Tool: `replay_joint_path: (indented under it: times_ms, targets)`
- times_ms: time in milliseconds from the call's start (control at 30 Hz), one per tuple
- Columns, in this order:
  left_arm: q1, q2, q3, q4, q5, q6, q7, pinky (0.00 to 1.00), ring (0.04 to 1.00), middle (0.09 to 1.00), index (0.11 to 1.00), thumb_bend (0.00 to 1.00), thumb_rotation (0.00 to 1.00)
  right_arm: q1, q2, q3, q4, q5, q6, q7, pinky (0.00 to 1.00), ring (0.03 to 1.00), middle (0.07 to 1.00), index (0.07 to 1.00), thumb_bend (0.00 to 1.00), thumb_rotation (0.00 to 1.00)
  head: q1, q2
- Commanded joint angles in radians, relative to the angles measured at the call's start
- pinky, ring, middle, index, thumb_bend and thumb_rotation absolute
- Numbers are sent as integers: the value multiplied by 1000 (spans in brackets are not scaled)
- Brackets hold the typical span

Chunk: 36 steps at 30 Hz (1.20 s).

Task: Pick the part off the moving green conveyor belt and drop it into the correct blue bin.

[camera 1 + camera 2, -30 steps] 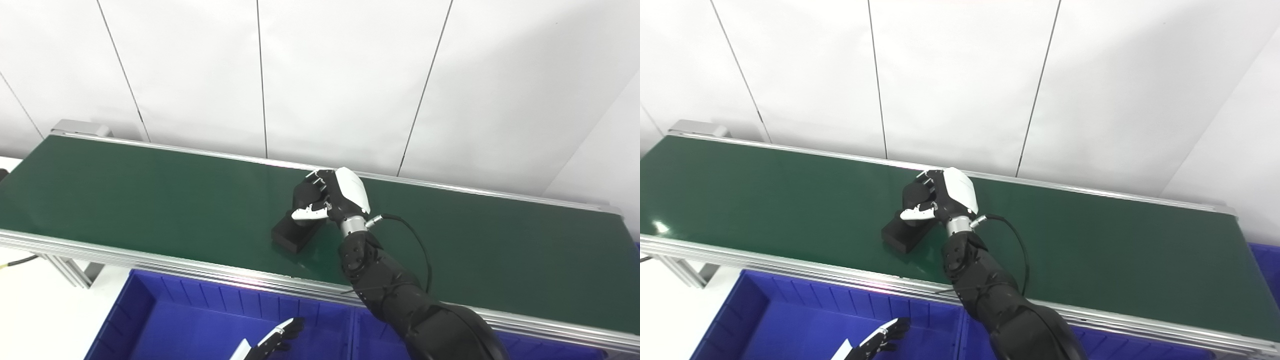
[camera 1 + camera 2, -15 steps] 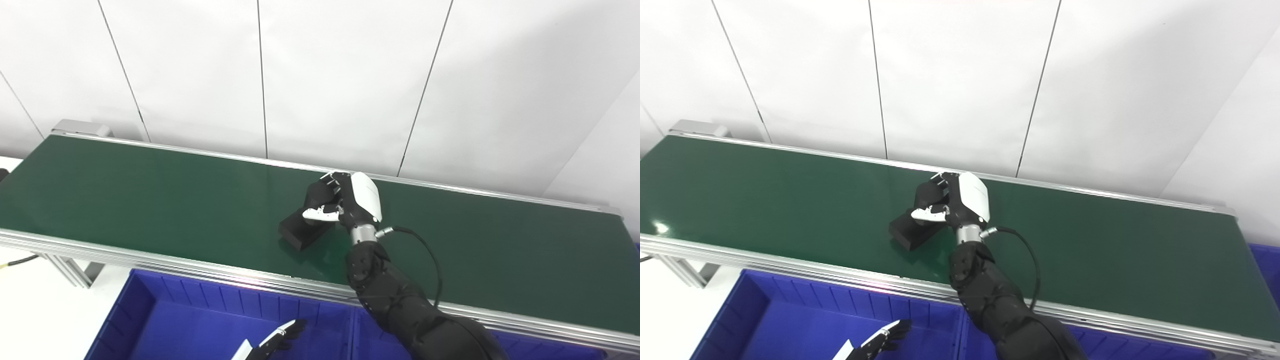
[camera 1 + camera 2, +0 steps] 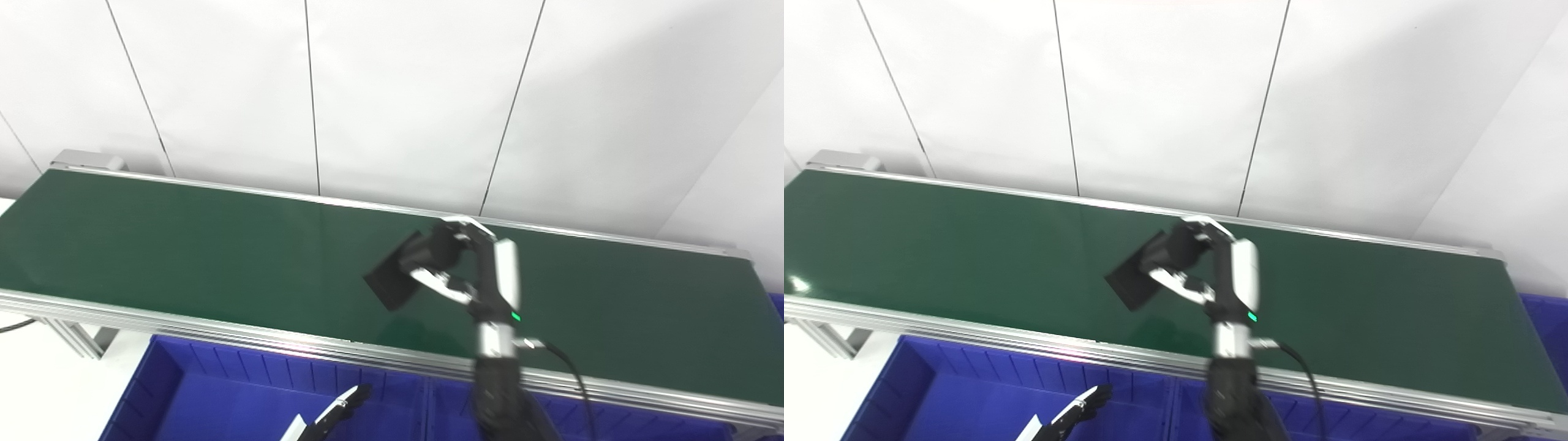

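Green conveyor belt (image 3: pixel 184 245) runs L to R between two aluminium side rails (image 3: pixel 245 334); most of its surface is bare on both sides of the arm. White panelled wall (image 3: pixel 398 92) close behind the far rail. Below the near rail: blue bins (image 3: pixel 233 398), at least two, split by a divider approx. under the arm; right one mostly cut off.

One part: a black rectangular block (image 3: pixel 395 278), tilted, lifted above the belt near its middle. Right hand (image 3: pixel 465 269) is closed round the block's right end, thumb under, fingers over; forearm rises nearly vertical from the bottom edge, motion-blurred. Left hand (image 3: pixel 334 413) only partly in view over the left bin, fingertips extended, prob. holding nothing.
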Motion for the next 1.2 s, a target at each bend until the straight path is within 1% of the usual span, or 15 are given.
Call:
replay_joint_path:
  times_ms: [0, 100, 167, 233, 267, 300, 433, 467, 500, 600, 733, 800, 933, 1033, 1167]
  targets:
    - [-8, 6, -1, -37, 7, -30, 1, 889, 912, 916, 920, 773, 511, 10, 6, -20, -104, -4, 28, 32, 401, 405, 512, 537, 510, 0, -4, 9]
    - [-8, 7, 0, -44, -1, -30, -5, 891, 914, 917, 917, 752, 489, 86, 7, -48, -209, -13, 64, 62, 396, 409, 512, 533, 511, 0, -8, 20]
    - [-3, 13, 5, -57, -8, -30, -18, 896, 918, 921, 918, 743, 480, 133, 9, -63, -274, -33, 89, 72, 395, 410, 514, 528, 511, 0, -12, 50]
    - [1, 21, 13, -69, -10, -30, -25, 882, 913, 918, 909, 752, 471, 185, 9, -76, -336, -44, 111, 84, 393, 413, 520, 520, 511, 0, -14, 59]
    - [4, 25, 19, -78, -13, -30, -31, 878, 911, 918, 911, 754, 464, 213, 8, -81, -365, -42, 121, 94, 394, 415, 522, 516, 511, 0, -18, 72]
    - [7, 27, 24, -83, -15, -30, -37, 878, 912, 919, 911, 754, 463, 231, 10, -86, -382, -41, 126, 103, 394, 415, 522, 516, 511, 0, -18, 72]
    - [13, 31, 48, -113, -23, -30, -49, 875, 910, 914, 896, 758, 451, 358, 0, -115, -437, -40, 126, 125, 393, 414, 520, 518, 511, 0, -29, 120]
    - [11, 33, 51, -119, -21, -30, -48, 862, 901, 909, 893, 748, 450, 384, -1, -123, -443, -41, 132, 128, 394, 416, 522, 513, 511, 0, -30, 123]
    - [8, 35, 54, -125, -14, -30, -45, 855, 897, 906, 892, 742, 450, 415, -5, -132, -443, -49, 136, 128, 394, 416, 523, 511, 511, 0, -33, 138]
    - [2, 36, 66, -139, -2, -30, -47, 829, 876, 891, 883, 759, 476, 467, -12, -154, -433, -72, 140, 128, 396, 414, 524, 510, 511, 0, -39, 158]
    - [2, 31, 91, -157, -23, -30, -91, 839, 885, 898, 890, 778, 492, 498, -9, -174, -404, -113, 152, 117, 381, 399, 526, 521, 510, 0, -41, 175]
    - [2, 25, 105, -165, -37, -30, -115, 849, 892, 900, 890, 772, 476, 503, -9, -179, -372, -128, 157, 115, 364, 395, 527, 519, 510, 0, -39, 180]
    - [8, 9, 133, -175, -47, -30, -150, 845, 889, 892, 881, 779, 462, 506, -8, -177, -317, -115, 174, 140, 400, 408, 520, 522, 510, 0, -33, 183]
    - [11, 2, 149, -180, -40, -30, -161, 836, 883, 888, 876, 780, 461, 495, 1, -178, -261, -126, 182, 127, 408, 408, 517, 522, 511, 0, -33, 183]
    - [15, -1, 167, -188, -33, -30, -180, 823, 877, 888, 878, 773, 466, 461, 24, -184, -191, -135, 220, 112, 448, 404, 504, 539, 510, 0, -34, 183]
